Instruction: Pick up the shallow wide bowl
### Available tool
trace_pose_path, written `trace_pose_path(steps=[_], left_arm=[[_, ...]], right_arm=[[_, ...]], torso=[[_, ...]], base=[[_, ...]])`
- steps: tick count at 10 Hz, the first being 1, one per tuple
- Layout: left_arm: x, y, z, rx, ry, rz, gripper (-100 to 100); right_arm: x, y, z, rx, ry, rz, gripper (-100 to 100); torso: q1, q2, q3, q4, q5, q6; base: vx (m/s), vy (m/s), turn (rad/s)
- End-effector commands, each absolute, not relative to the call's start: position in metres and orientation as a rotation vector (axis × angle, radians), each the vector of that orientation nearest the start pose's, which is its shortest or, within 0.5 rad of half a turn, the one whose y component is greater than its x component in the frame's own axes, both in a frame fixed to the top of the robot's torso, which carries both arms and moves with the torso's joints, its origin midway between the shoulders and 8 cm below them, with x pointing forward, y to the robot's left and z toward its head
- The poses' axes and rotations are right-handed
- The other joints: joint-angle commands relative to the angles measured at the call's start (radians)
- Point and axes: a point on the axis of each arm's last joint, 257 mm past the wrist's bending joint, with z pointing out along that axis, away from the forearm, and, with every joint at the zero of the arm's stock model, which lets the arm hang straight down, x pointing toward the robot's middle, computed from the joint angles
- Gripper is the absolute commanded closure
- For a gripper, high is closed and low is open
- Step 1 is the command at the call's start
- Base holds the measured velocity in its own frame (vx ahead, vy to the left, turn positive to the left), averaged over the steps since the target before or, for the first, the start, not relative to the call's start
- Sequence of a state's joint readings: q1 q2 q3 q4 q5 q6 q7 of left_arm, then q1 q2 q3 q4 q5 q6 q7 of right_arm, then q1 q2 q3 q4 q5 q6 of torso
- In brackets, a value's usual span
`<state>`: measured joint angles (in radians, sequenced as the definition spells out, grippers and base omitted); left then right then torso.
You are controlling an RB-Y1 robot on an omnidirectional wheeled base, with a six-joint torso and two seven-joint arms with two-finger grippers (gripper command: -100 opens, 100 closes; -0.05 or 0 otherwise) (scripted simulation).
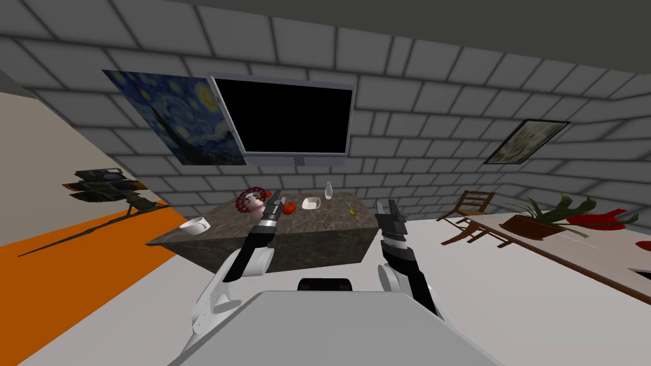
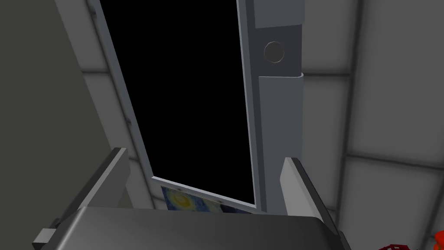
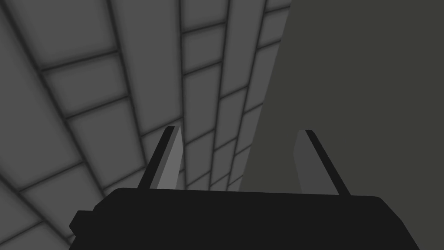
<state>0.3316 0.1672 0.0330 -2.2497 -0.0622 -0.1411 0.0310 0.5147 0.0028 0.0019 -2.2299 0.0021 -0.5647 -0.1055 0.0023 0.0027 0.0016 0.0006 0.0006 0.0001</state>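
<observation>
A room of grey block walls was shown, with a white floor and an orange strip at the left. A dark, stone-topped bench (image 1: 327, 220) stood in the middle of it, just ahead of the robot.

Nearest, both arms were raised in front of the bench, probably so that nothing on it would be knocked on the approach. The left fingers (image 2: 291, 186) were spread wide with nothing between them. The right fingers (image 3: 171, 165) were likewise parted and empty, and were seen in the head view off the bench's right end. In that view the left fingers were pictured against the bench top beside a round red fruit (image 1: 289, 208). Whether they were already over the top could not be told.

The shallow wide bowl (image 1: 192, 224), drawn white, lay at the bench's near left corner, apart from everything else and well to the left of the left fingers. It was judged to be the task's thing because it was wider and flatter than the small white dish (image 1: 311, 203) set further back. Its mouth faced up, so a grip on the rim from above was judged to be called for, most likely by the left arm.

Further back a pink and red object (image 1: 250, 201), a small glass (image 1: 351, 208) and a clear bottle (image 1: 328, 189) were ranged. On the wall behind, a black screen (image 1: 292, 121) was hung beside a blue painting (image 1: 168, 117).
</observation>
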Motion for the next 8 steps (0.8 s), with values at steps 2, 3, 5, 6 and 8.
trace_pose_path(steps=[2,3,5,6,8], left_arm=[[0.43,0.28,-0.006,-0.73,0.941,-1.182,-100],[0.437,0.285,-0.006,-0.749,0.949,-1.172,-100],[0.446,0.292,-0.009,-0.778,0.959,-1.16,-100],[0.446,0.293,-0.011,-0.786,0.965,-1.155,-100],[0.455,0.3,-0.014,-0.821,0.975,-1.142,-100]], right_arm=[[0.341,-0.281,0.01,0.697,0.58,1.396,0],[0.341,-0.281,0.01,0.697,0.58,1.396,0],[0.341,-0.281,0.01,0.697,0.58,1.396,0],[0.341,-0.281,0.01,0.697,0.58,1.396,0],[0.341,-0.281,0.01,0.697,0.58,1.396,0]], torso=[[0.001,0.0,0.0,0.0,0.0,0.0],[0.0,0.0,0.0,0.0,0.0,0.0],[0.0,-0.001,-0.001,0.0,0.0,0.0],[-0.001,-0.001,-0.001,0.0,0.0,0.0],[-0.001,-0.001,-0.001,0.0,0.0,0.0]], base=[[-0.048,0.037,-0.052],[-0.033,0.031,-0.044],[-0.028,0.024,-0.052],[-0.027,0.023,-0.035],[-0.028,0.024,-0.058]])
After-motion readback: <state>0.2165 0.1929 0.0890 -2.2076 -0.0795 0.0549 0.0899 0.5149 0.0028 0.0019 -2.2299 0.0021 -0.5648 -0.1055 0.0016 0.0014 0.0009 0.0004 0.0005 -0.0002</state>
